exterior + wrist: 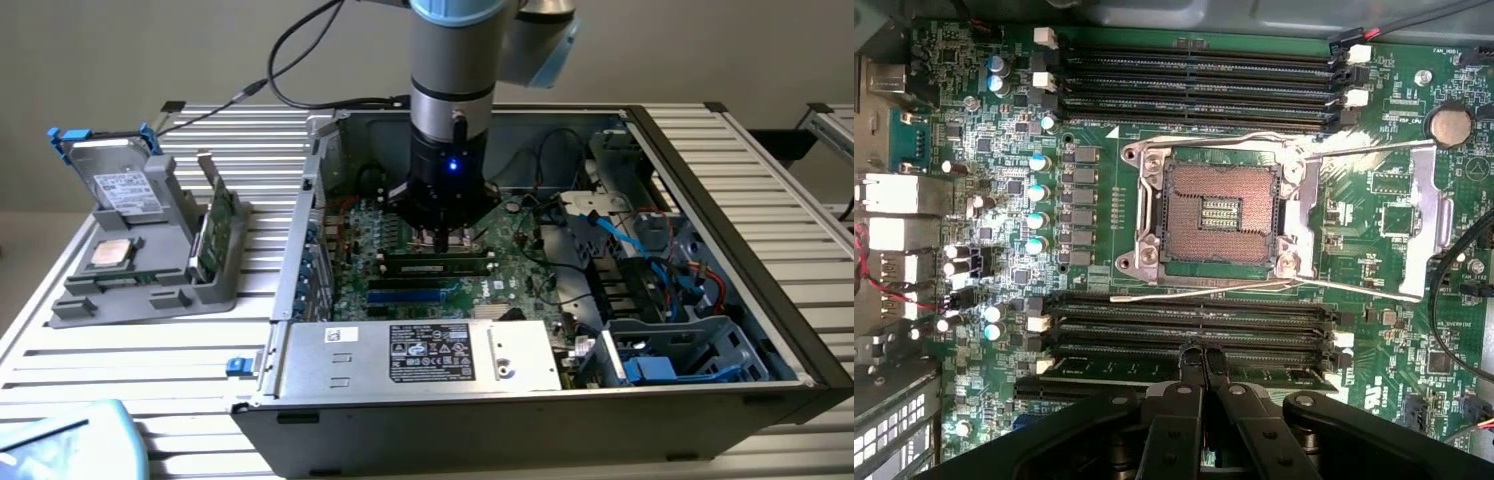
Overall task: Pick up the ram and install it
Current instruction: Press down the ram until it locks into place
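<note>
Aluminium first: looking across the slatted bench (747, 150), then into the open computer case (400, 420) lying on it, then down to the green motherboard (521, 235). Finding the ram (434, 266) standing upright in a memory slot just on the near side of the empty processor socket (1219, 210). Seeing the tool (445, 238) hanging directly over the stick's middle, fingers together, tips at or touching its top edge; not clamping it. Judging the stick light, stiff, thin and fragile: taking it by the long edges, keeping off chips and contacts. Noting another green board (218, 215) standing in the grey holder (134, 295) at the exterior view's left.
</note>
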Controlling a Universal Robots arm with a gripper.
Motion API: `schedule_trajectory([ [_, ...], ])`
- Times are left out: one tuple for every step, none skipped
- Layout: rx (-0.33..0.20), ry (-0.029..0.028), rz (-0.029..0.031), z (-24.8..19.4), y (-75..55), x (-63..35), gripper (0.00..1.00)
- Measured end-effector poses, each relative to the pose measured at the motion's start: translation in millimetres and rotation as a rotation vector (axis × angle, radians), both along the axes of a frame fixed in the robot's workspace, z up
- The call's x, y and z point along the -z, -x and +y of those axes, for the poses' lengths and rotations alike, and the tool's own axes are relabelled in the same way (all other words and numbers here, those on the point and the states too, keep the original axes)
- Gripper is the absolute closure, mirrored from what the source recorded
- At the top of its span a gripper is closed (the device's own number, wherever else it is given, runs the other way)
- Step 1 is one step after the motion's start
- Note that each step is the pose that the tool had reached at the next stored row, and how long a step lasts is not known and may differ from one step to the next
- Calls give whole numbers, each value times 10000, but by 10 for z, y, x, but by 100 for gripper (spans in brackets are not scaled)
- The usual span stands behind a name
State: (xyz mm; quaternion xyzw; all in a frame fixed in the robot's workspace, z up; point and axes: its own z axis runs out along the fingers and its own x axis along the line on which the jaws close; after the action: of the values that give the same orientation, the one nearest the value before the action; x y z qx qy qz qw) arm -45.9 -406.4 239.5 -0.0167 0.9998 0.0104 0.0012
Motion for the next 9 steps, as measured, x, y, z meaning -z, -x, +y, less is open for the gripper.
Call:
schedule_trajectory([
  [-1,0,1,-9,3,-10,89],
  [0,0,1,-20,5,-23,89],
  [5,0,1,-31,5,-38,89],
  [10,-1,1,-42,5,-54,89],
  [18,-2,0,-53,5,-69,89],
  [27,-2,0,-67,5,-84,89],
  [35,-2,0,-81,5,-96,89],
  [43,-1,0,-99,5,-102,89],
  [52,-1,1,-118,5,-105,89],
])
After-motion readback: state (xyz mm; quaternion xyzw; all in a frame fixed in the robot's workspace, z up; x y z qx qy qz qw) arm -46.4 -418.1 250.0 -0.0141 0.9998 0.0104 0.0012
